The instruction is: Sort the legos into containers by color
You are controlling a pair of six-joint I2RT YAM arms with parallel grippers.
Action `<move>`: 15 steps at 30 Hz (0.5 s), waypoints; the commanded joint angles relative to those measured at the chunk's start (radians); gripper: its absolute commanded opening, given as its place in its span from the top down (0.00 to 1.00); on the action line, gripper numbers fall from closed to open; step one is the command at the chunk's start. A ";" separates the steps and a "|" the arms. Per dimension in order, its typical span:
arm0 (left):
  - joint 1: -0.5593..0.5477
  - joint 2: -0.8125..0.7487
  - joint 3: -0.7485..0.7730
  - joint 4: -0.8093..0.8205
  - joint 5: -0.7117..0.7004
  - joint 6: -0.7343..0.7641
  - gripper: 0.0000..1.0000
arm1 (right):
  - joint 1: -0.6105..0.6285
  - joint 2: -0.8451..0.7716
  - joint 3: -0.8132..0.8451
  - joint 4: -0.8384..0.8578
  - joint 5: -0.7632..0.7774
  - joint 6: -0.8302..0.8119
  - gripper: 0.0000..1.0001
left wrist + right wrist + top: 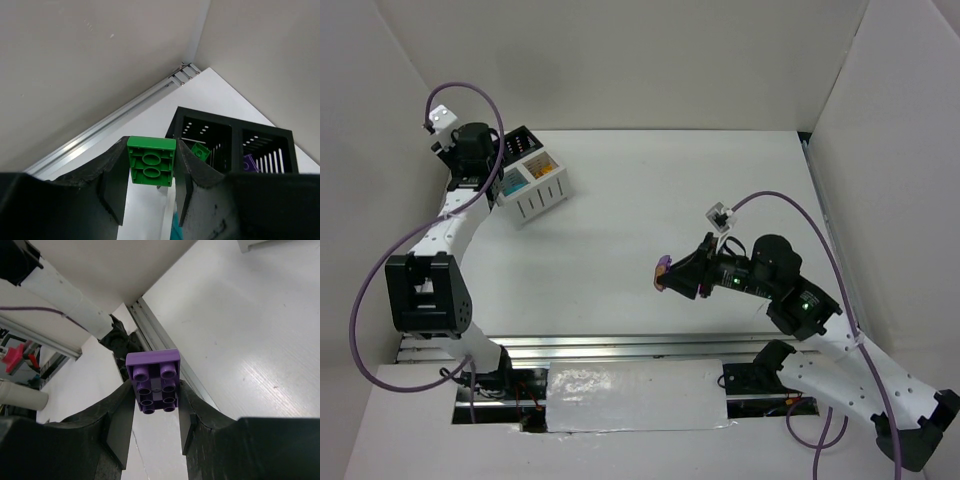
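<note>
My left gripper (151, 150) is shut on a green lego (151, 167), underside toward the camera, and holds it just beside the black containers (235, 125). One black compartment holds another green lego (201, 151), the other a purple lego (250, 164). In the top view my left gripper (492, 168) hangs beside the container block, whose white pair (535, 205) holds teal (512, 184) and orange (546, 170) legos. My right gripper (155, 390) is shut on a purple lego (153, 374), studs showing, held above the table right of centre; the purple lego also shows in the top view (663, 268).
White walls enclose the table on the left, back and right. An aluminium rail (620, 345) runs along the near edge in front of the arm bases. The container block stands at the back left, close to the left wall.
</note>
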 commanded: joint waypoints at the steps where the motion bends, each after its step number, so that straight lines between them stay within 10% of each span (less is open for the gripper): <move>1: 0.021 0.043 0.008 0.266 -0.020 0.082 1.00 | -0.002 -0.015 -0.022 0.000 -0.020 -0.011 1.00; 15: 0.039 0.209 0.137 0.240 0.132 0.074 1.00 | -0.004 0.041 -0.030 0.027 -0.014 -0.009 1.00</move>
